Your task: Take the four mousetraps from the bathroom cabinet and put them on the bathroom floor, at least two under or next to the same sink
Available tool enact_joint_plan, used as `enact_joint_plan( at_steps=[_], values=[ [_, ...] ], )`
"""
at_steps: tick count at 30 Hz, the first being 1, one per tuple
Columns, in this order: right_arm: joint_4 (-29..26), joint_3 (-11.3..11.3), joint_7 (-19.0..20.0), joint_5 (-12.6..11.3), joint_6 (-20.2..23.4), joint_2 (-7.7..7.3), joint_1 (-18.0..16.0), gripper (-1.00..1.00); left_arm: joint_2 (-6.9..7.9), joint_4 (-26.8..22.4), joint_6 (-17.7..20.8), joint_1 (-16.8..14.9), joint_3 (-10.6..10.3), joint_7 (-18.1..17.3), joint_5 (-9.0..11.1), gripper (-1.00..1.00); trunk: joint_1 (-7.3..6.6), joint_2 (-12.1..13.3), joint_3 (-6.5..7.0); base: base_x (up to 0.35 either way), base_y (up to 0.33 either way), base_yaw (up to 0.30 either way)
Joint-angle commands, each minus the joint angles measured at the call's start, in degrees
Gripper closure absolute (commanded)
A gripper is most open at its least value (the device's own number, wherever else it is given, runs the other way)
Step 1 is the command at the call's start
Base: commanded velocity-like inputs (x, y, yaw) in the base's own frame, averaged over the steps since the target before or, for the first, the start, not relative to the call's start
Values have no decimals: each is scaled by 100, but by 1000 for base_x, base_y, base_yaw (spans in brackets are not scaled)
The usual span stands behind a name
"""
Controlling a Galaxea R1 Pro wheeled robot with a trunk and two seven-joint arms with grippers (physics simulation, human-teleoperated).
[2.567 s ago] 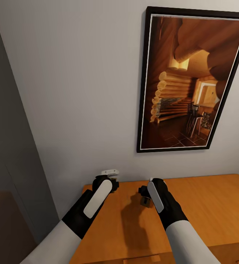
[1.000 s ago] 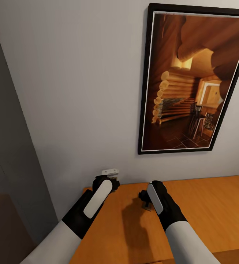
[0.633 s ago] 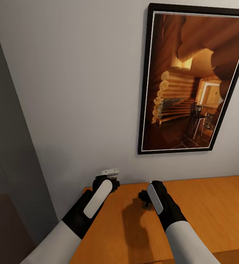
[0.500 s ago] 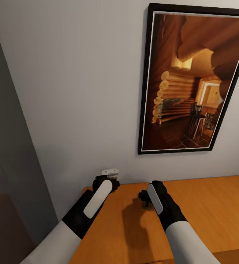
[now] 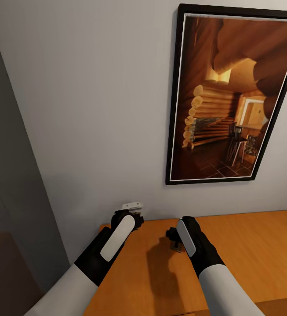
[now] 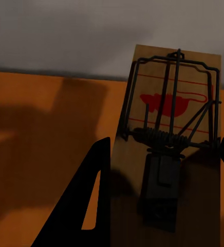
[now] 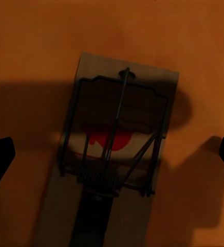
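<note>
My left gripper (image 5: pixel 133 219) hovers at the back left corner of the orange-brown cabinet (image 5: pixel 257 245). In the left wrist view the left gripper (image 6: pixel 166 149) is shut on a mousetrap (image 6: pixel 168 103), a small wooden slab with a black wire bar and a red mark, held clear of the top with the wall behind it. My right gripper (image 5: pixel 174 238) hangs just above a second mousetrap (image 5: pixel 176 246). In the right wrist view that mousetrap (image 7: pixel 122 128) lies flat on the cabinet top, and the right gripper (image 7: pixel 112 152) is open, its fingers wide apart on either side.
A large black-framed picture (image 5: pixel 231 96) hangs on the grey wall above the cabinet. A small white plate (image 5: pixel 132 205) is part of the left gripper. A dark grey panel (image 5: pixel 7 197) stands at the left, beyond the cabinet's left edge.
The whole view shifted slightly between 2.6 s and 1.0 s ago, so the camera moved. Over the last second, neither arm nor trap has visibly moved.
</note>
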Motion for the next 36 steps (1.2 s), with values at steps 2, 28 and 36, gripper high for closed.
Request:
enact_joint_plan(
  at_steps=[2,28,36],
  values=[
    [-3,11,-50,-54,12,0,-5,-100,0,-5,32,-7,-5,61,25,100,1,-7,-9,0,0,0],
    [-6,5,-64,-63,20,0,-5,-100,0,-5,32,-7,3,61,30,100,111,-208,-99,0,0,0],
    [-6,9,-64,-63,20,0,-5,-100,0,-5,32,-7,3,61,25,100,133,-248,-117,0,0,0]
  ],
)
